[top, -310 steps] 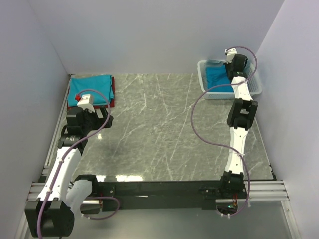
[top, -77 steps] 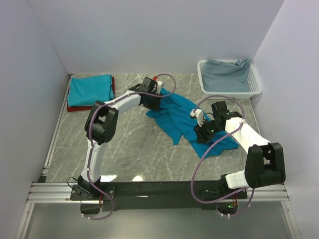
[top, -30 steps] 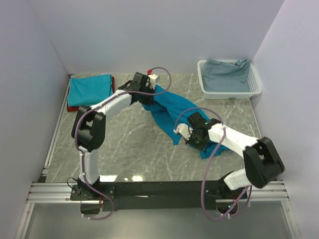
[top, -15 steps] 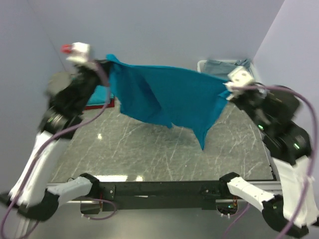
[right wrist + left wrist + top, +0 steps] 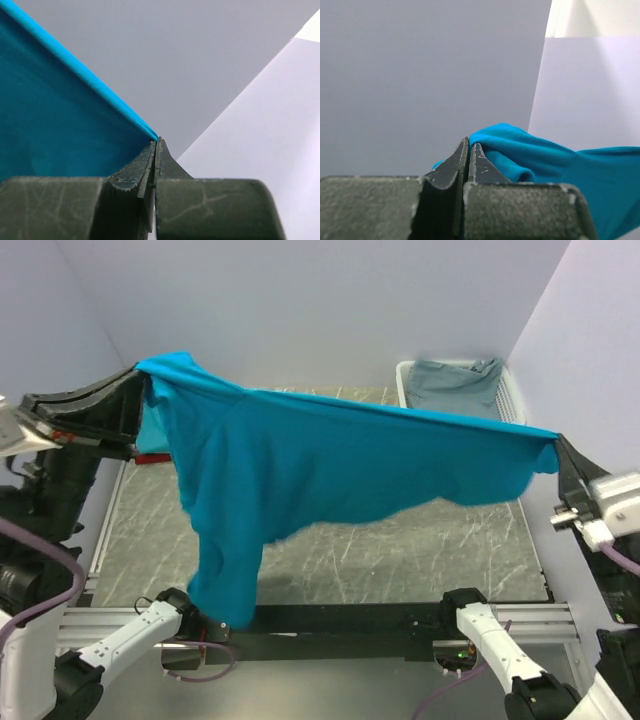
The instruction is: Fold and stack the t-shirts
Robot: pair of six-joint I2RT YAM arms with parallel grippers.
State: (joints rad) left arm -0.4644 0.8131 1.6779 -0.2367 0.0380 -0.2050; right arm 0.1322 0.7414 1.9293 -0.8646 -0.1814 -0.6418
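left claw (image 5: pixel 141 392): pinched shut on teal t-shirt (image 5: pixel 320 460), left end | right claw (image 5: pixel 557 442): pinched shut on right end | shirt: spread above desk (image 5: pixel 420 540); left part hangs lowest

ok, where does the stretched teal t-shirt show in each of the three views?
Top external: teal t-shirt spans the frame in mid-air, held at its ends by left pincer and right pincer; one part hangs low at left.
Left wrist: teal t-shirt bunched at the shut tips, trailing to the lower right.
Right wrist: teal t-shirt fills the left half, taut edge running down to the shut tips.
Shared landmark: pale enclosure wall behind it.
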